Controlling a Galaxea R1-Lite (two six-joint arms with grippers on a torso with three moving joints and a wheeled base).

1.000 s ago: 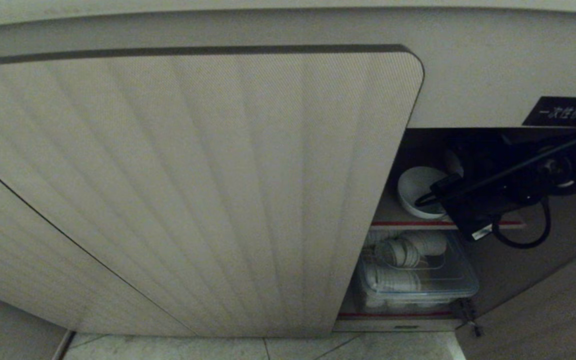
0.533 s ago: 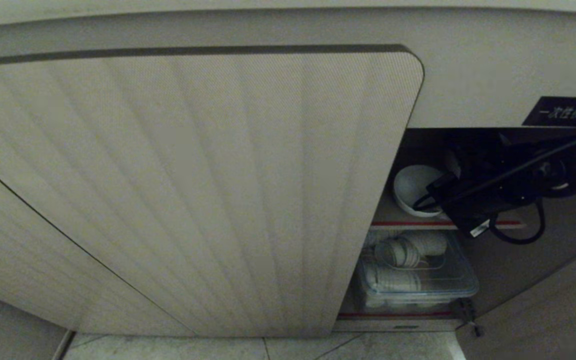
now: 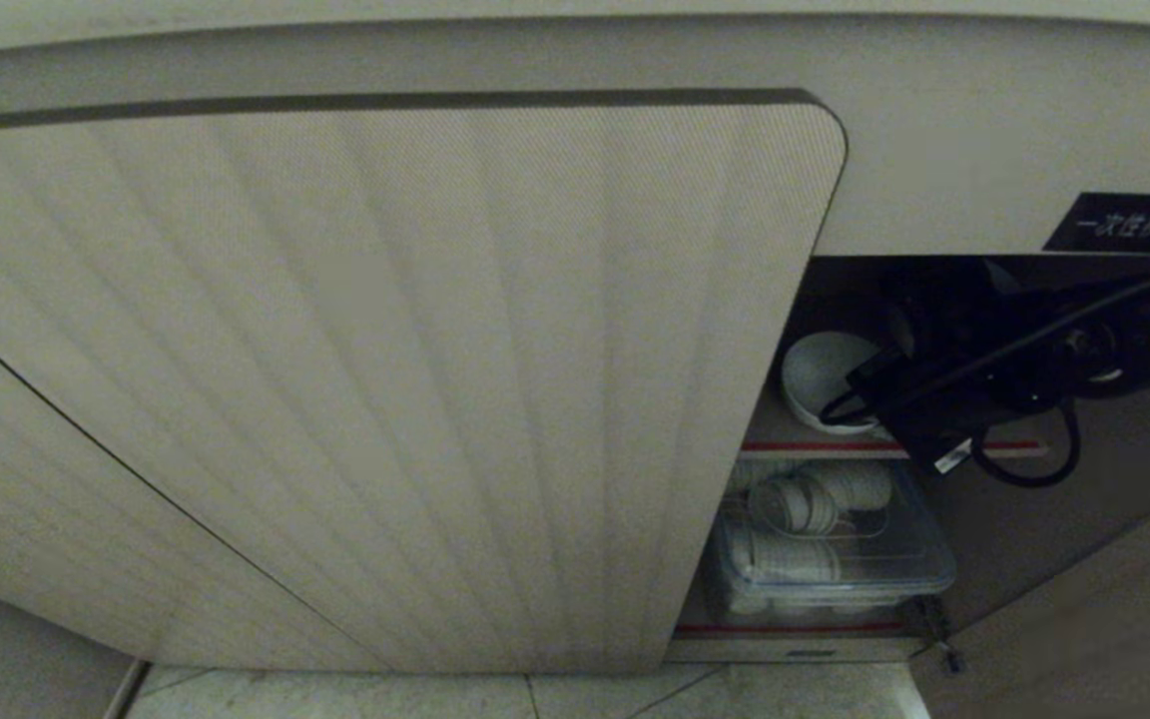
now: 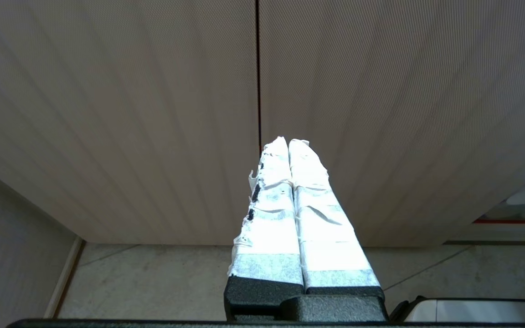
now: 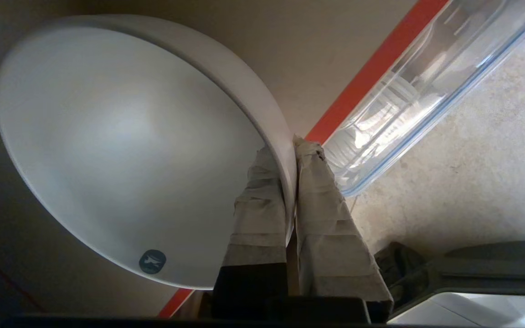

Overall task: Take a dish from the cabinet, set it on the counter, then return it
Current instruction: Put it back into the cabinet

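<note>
While the right gripper (image 5: 290,150) pinches the white bowl (image 5: 121,150) rim above the cabinet's (image 3: 385,379) red-edged shelf (image 3: 795,446); left gripper (image 4: 288,148) closed, empty, facing the ribbed doors.

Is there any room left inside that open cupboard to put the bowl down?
Bare shelf shows to the right of the bowl, which the right gripper pinches by its rim. Below, a clear box of white cups fills the shelf.
</note>
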